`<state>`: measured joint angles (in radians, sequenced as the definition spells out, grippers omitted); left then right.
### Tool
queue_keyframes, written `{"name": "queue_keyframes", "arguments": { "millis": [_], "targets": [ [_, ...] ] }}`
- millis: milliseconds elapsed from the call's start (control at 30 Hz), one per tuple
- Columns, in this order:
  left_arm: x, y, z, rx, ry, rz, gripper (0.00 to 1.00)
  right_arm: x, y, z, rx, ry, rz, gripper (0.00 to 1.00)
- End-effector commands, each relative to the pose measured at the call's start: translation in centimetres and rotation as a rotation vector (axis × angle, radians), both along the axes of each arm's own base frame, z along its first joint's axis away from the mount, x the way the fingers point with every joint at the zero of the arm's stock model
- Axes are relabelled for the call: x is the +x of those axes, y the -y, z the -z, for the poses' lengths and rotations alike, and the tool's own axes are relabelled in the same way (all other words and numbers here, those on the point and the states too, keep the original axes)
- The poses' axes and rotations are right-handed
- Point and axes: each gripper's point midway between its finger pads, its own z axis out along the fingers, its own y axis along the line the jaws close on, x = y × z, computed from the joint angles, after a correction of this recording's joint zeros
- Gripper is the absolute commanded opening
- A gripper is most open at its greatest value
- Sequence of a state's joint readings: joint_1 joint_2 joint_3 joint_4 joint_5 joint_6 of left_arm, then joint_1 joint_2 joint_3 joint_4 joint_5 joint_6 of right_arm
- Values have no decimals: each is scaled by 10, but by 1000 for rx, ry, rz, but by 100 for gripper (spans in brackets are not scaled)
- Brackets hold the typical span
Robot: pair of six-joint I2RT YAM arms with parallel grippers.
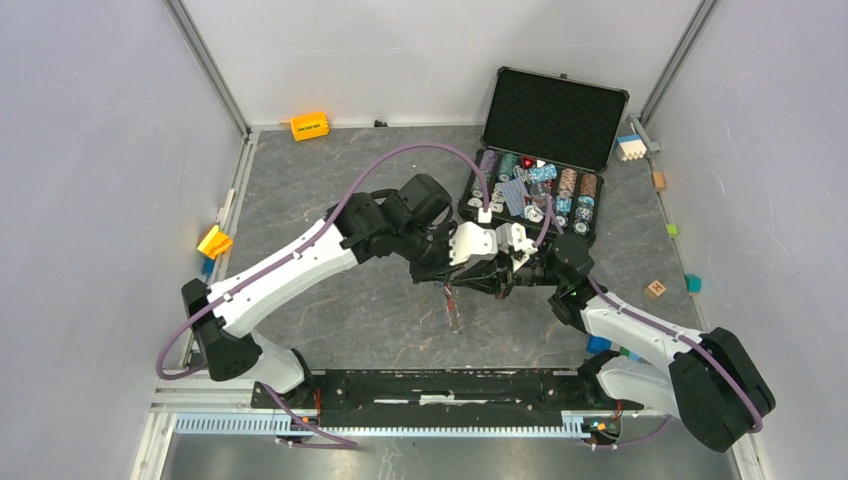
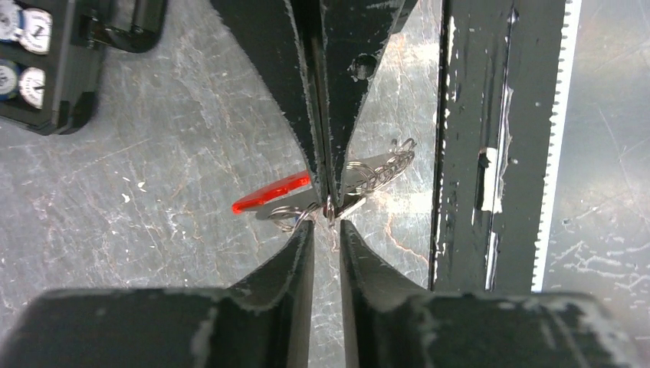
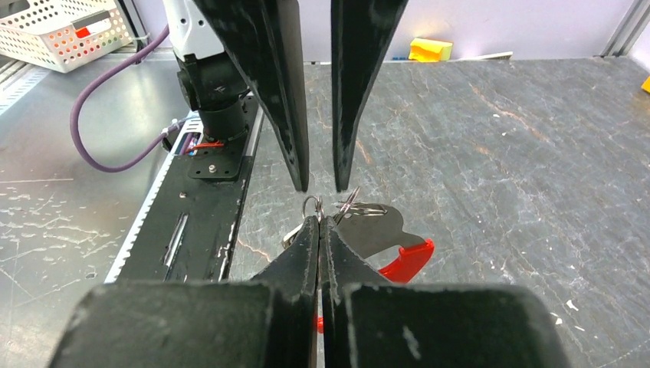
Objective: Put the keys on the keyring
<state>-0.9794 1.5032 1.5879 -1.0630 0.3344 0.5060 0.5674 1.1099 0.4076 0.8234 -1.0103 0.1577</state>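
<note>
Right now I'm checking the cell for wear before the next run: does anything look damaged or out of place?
Yes. The black metal rail along the grey table's near edge has chipped, scraped paint, and small coloured blocks lie strewn along the right edge. The open black chip case looks messy.

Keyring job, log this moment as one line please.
right gripper: shut on keyring | left gripper: open, tip to tip with right | poker chip case: open, behind arms

Closed right fingers point(image 3: 303, 259) pinch the keyring's point(image 3: 406, 261) ring.
</note>
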Motion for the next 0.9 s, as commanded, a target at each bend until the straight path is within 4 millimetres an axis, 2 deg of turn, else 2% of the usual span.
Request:
{"name": "queue_keyframes", "arguments": {
  "millis": [0,100,300,433,633,867],
  "targets": [
    [9,1,-30,-118,74,-30,28,7,1,-19,28,67,20,0],
    [11,-4,-32,-121,88,-31,34,8,2,-20,30,71,25,0],
    [0,-9,-26,-159,94,36,33,10,7,-30,49,74,38,0],
    [-4,-5,-23,-240,149,91,30,12,11,-35,64,72,48,0],
    [4,5,-20,-335,246,118,27,12,15,-41,83,75,56,0],
    [4,17,-13,-356,205,121,25,13,17,-39,85,70,58,0]
  ]
}}
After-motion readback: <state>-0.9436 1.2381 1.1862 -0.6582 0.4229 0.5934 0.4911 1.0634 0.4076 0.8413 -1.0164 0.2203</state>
